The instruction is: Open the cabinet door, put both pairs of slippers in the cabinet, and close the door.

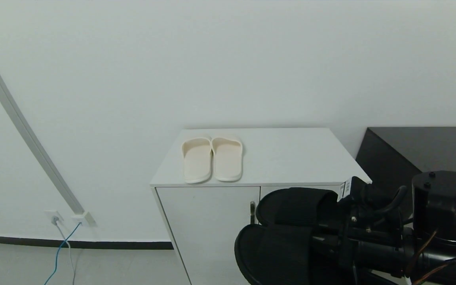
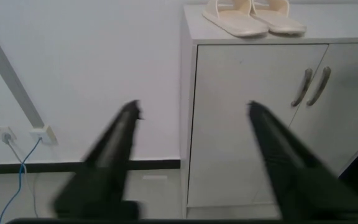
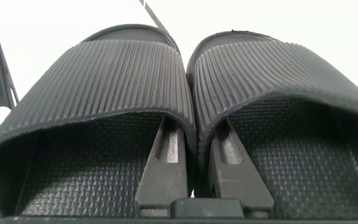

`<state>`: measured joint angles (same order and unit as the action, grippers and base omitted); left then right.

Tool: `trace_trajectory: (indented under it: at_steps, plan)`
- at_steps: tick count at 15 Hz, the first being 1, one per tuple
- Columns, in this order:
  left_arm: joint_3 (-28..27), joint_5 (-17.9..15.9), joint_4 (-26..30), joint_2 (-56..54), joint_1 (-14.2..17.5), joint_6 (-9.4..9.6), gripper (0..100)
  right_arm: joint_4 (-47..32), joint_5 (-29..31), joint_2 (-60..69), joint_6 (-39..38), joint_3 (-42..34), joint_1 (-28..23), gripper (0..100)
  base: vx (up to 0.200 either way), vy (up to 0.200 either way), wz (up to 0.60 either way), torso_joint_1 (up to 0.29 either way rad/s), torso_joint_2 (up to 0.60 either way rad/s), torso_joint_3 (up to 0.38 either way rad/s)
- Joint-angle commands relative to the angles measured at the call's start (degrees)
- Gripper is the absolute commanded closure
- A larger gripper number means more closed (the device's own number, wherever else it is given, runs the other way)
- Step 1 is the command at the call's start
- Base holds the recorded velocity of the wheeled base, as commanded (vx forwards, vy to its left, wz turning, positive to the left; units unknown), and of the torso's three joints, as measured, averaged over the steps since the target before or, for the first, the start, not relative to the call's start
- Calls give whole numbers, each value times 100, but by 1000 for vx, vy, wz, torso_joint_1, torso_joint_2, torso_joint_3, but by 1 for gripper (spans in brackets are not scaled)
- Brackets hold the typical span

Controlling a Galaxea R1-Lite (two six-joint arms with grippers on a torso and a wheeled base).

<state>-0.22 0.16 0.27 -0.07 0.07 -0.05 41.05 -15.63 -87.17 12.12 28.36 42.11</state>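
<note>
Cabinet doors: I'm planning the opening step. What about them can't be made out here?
1. Left wrist view: the right door is cut off by the picture edge.
2. Head view: black slippers on the right gripper cover most of that door and its handle.
3. Cabinet interior: hidden behind both shut doors.

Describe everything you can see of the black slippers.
The black slippers are a matching pair of slides, rubbery-looking, with broad ribbed straps and textured footbeds. They sit side by side in the air, in front of the white cabinet, whose doors are shut. The right end effector holds them, with one finger inside each slipper, pinching the adjoining inner walls together.
</note>
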Motion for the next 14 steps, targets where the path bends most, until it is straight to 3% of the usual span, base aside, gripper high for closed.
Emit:
trace_trajectory:
  at_steps: [1, 14]
  plan:
    - [4, 11, 0, 7, 1, -4, 0, 0, -2, -1, 1, -49, 17, 100, 0, 0, 0, -217, 510, 290]
    - [4, 11, 0, 7, 1, -4, 0, 9, -204, 78, 19, -164, 34, 100, 0, 0, 0, -204, 528, 322]
